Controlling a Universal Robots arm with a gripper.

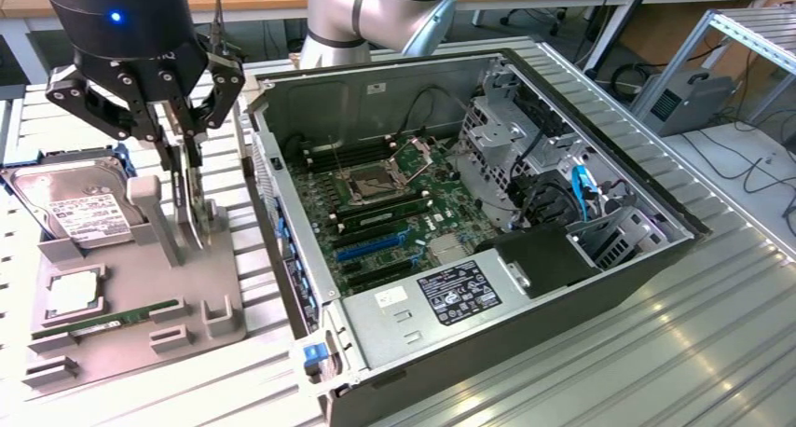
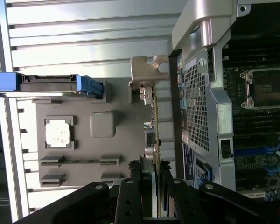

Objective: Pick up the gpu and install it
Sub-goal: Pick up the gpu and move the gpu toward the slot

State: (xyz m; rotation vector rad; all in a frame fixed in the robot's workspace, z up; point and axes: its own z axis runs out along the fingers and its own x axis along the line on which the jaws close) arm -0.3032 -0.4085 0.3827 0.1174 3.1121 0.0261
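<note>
The end effector (image 2: 153, 186) sits closest to the wrist camera. Its black fingers (image 2: 135, 191) are drawn in on either side of the gpu (image 2: 155, 119) and pinch the thin card between them. The card shows edge-on, so its flat faces meet the finger pads. Its long axis runs straight out from the grip to the silver end bracket (image 2: 147, 74) at the far end.

In the exterior view the end effector (image 1: 186, 152) hangs over the grey parts fixture (image 1: 130, 338) with the gpu (image 1: 189, 199) upright below the fingertips, standing on edge. The card is therefore inside the grip, directly under the fingers, not off to a side. Whether its lower edge has cleared the fixture cannot be told.

The open computer case (image 1: 647, 250) lies just beside the fixture, to the exterior view's right of the end effector. Its motherboard (image 1: 386, 203) faces up, with the slots inside. A hard drive (image 1: 75, 208), a RAM stick (image 1: 106, 323) and a processor chip (image 1: 73, 292) rest on the fixture. All of this stands on the ribbed metal tabletop (image 1: 696, 352).
</note>
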